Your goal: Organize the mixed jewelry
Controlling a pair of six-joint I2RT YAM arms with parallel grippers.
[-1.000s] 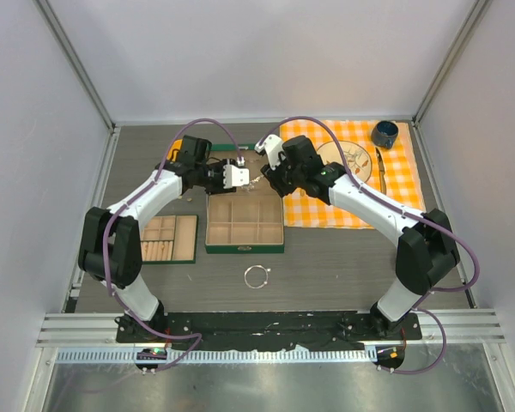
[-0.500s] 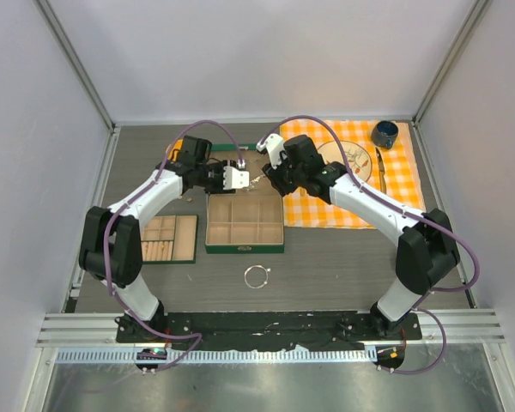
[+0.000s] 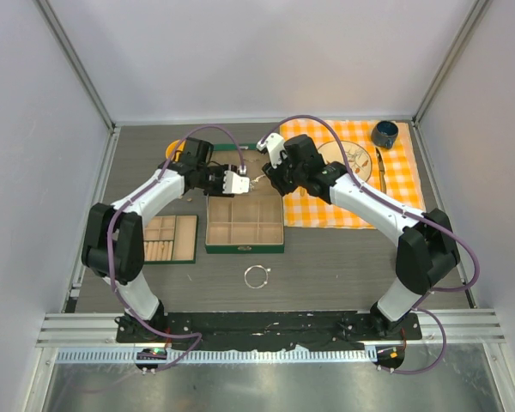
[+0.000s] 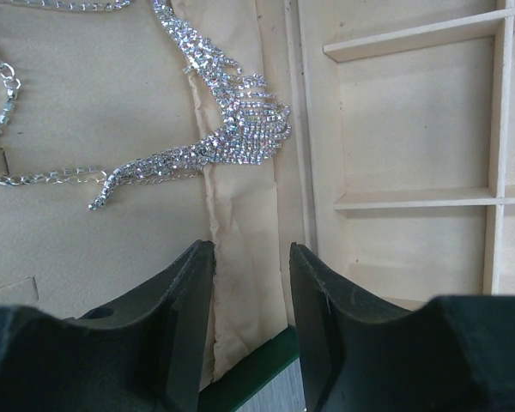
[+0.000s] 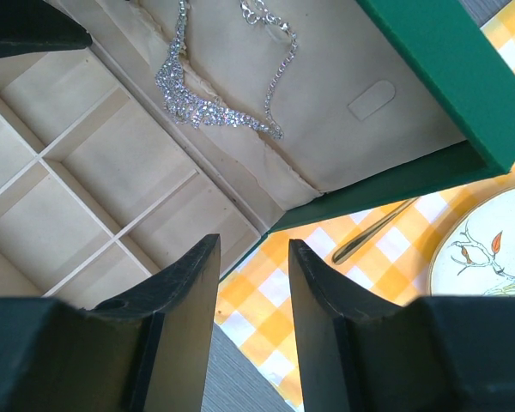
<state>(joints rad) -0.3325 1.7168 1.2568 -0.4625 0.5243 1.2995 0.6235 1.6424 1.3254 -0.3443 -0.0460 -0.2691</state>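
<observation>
A sparkling silver necklace [image 4: 232,129] lies on the beige lining of the open green box's lid [image 4: 112,232]; it also shows in the right wrist view [image 5: 208,106]. Its fine chain [image 4: 7,86] trails left. A thin silver bangle [image 3: 256,275] lies on the table in front of the box [image 3: 245,247]. My left gripper [image 4: 251,283] is open and empty, over the lid's hinge fold, short of the necklace. My right gripper [image 5: 251,257] is open and empty, above the box's right edge and the checked cloth. No studs show.
The box's compartments [image 5: 94,197] hold nothing that I can see. A second tray [image 3: 167,239] with wooden pieces sits at the left. The orange checked cloth [image 3: 395,184] carries a plate [image 3: 350,161], a dark cup [image 3: 384,134] and cutlery [image 5: 373,230].
My left gripper has come down slightly. The right arm has barely moved. The bangle has not moved.
</observation>
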